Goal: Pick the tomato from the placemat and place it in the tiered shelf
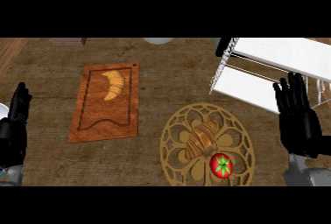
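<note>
1. The tomato (221, 165) lies on the round gold placemat (174, 140), at its near right part, just beside a croissant (202, 139) at the mat's middle.
2. The white tiered shelf (258, 85) stands beyond the placemat, to its right, well apart from the tomato.
3. The right hand (298, 118) is right of the placemat, fingers straight and spread, holding nothing.
4. The left hand (14, 127) shows far left of the placemat, fingers straight and together.
5. A wooden board (90, 127) left of the placemat carries a second croissant (114, 84).
</note>
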Controlling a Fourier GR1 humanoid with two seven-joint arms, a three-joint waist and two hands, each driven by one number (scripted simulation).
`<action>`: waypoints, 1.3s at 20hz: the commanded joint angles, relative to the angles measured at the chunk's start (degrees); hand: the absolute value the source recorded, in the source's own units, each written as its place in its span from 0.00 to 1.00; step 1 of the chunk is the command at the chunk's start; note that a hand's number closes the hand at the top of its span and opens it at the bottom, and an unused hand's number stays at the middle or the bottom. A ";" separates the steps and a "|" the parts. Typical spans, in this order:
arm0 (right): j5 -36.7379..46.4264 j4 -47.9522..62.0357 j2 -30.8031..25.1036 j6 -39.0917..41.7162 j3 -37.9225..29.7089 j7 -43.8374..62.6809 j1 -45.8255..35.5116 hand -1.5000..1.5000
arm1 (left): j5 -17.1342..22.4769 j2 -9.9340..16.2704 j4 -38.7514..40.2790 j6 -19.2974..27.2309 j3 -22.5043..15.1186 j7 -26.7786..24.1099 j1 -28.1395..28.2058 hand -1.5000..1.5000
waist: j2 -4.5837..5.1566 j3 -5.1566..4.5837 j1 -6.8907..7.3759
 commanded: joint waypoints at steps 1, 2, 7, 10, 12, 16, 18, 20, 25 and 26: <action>6.46 0.17 2.14 -1.54 5.23 -0.74 -1.21 1.00 | 2.21 -0.69 1.75 -3.62 1.90 -0.21 1.09 0.50 | -0.30 0.82 -0.47; 10.03 -4.68 1.82 -4.94 9.42 2.38 -2.44 1.00 | 5.37 -0.10 2.57 -6.17 2.17 -0.23 2.54 0.50 | -0.41 0.71 -0.21; 29.39 4.62 -9.87 -13.30 11.21 5.92 0.31 1.00 | 7.89 -1.89 4.03 -8.48 -0.57 4.73 3.37 0.50 | 0.37 -1.09 -3.00; 39.27 3.21 -1.87 -27.64 15.43 3.81 3.22 1.00 | 10.81 -1.76 5.06 -11.92 -0.30 5.42 4.59 0.50 | -0.65 0.20 -2.17; 45.78 0.87 5.52 -32.30 25.21 8.18 5.33 0.00 | 12.29 -1.81 5.94 -14.27 -0.12 5.31 4.47 0.50 | -0.57 0.50 -1.10; 59.71 -1.84 9.37 -34.94 35.81 19.26 8.82 0.00 | 14.12 -1.19 9.49 -16.76 1.99 5.90 1.36 0.50 | -0.54 0.53 -1.71; 68.05 -2.75 8.43 -35.79 36.24 25.32 12.18 0.00 | 12.63 -1.69 9.39 -16.02 1.28 4.30 3.11 0.50 | -0.73 0.43 -2.09; 74.46 -2.63 5.95 -33.99 34.16 29.24 14.61 0.00 | 14.14 -0.33 8.83 -16.97 2.84 5.33 2.77 0.50 | -0.93 0.30 -2.82; 88.39 -5.23 4.50 -21.97 31.58 42.56 17.57 0.00 | 13.58 -1.36 8.04 -16.41 2.00 5.01 4.32 0.50 | -0.98 0.13 -2.94; 89.18 -6.32 2.11 -17.81 30.67 44.69 18.40 0.00 | 14.28 -0.43 8.41 -16.80 3.02 5.91 3.64 0.50 | -0.87 0.14 -3.09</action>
